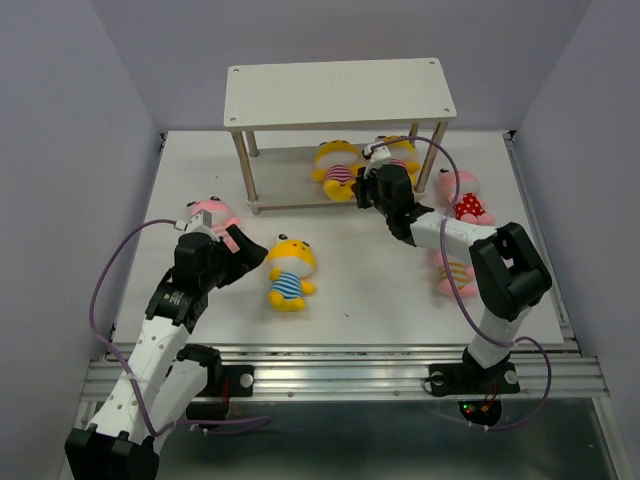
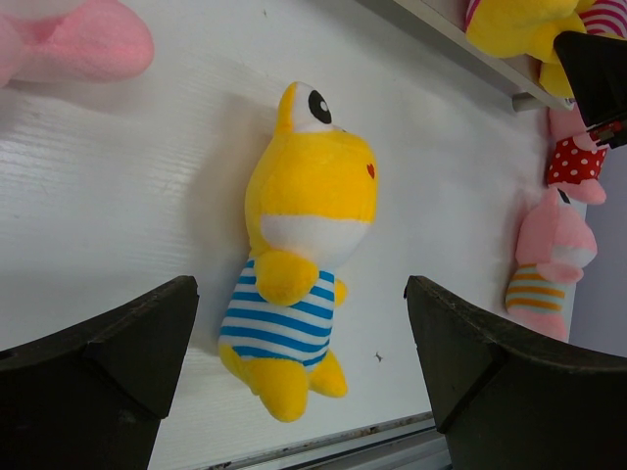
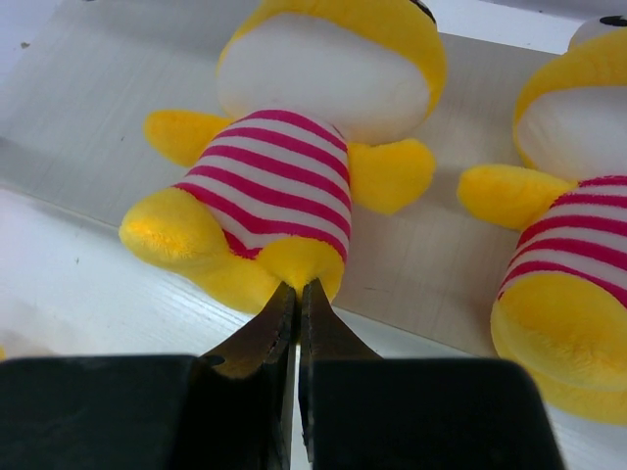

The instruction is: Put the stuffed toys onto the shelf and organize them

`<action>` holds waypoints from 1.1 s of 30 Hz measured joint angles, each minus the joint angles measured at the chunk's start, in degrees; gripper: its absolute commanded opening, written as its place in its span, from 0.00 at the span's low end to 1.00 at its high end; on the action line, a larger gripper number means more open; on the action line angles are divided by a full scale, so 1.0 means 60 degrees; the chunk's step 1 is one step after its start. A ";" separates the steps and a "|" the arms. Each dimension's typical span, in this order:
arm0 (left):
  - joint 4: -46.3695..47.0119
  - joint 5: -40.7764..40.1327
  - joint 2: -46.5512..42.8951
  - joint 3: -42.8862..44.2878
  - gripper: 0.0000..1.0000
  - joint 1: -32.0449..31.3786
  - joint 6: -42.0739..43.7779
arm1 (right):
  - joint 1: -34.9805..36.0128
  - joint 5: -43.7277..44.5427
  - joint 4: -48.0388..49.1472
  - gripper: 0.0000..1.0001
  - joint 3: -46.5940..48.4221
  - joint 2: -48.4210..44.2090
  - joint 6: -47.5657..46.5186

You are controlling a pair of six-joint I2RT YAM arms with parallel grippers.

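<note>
The shelf (image 1: pixel 340 90) stands at the back of the table. Two yellow stuffed toys in pink stripes lie on its lower board, one (image 1: pixel 338 170) (image 3: pixel 294 147) left of the other (image 1: pixel 400 155) (image 3: pixel 578 196). My right gripper (image 1: pixel 362 190) (image 3: pixel 297 286) is shut, its tips pressed against the left toy's foot. A yellow toy in blue stripes (image 1: pixel 290 272) (image 2: pixel 304 235) lies on the table. My left gripper (image 1: pixel 245 255) (image 2: pixel 301 284) hangs open just left of it, holding nothing. A pink toy (image 1: pixel 212 212) (image 2: pixel 69 44) lies behind the left gripper.
A pink toy in red polka dots (image 1: pixel 465 197) (image 2: pixel 573 162) lies right of the shelf. A pink toy in orange stripes (image 1: pixel 452 272) (image 2: pixel 549 259) is partly under the right arm. The table's metal front rail (image 1: pixel 340 365) runs near the arm bases.
</note>
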 measured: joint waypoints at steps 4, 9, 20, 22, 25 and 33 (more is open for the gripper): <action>0.0000 0.0004 0.0015 0.0000 0.99 0.0000 0.0004 | 0.0000 -0.0146 0.0007 0.02 0.0000 0.0000 -0.0051; 0.0000 0.0004 0.0015 0.0000 0.99 0.0000 0.0004 | 0.0000 -0.0208 0.0025 0.10 0.0000 0.0000 -0.0091; 0.0000 0.0004 0.0015 0.0000 0.99 0.0000 0.0000 | -0.0106 -0.0117 0.0047 0.33 0.0000 0.0000 -0.0051; 0.0000 0.0004 0.0015 0.0000 0.99 0.0000 0.0000 | -0.0109 -0.0058 0.0051 0.37 0.0000 0.0000 -0.0036; 0.0000 0.0000 0.0015 0.0000 0.99 0.0000 0.0000 | -0.0113 0.0018 0.0051 0.41 -0.0004 -0.0004 -0.0040; 0.0000 0.0004 0.0011 0.0000 0.99 0.0000 0.0000 | -0.0113 0.0058 -0.0011 0.58 -0.0076 -0.0178 -0.0036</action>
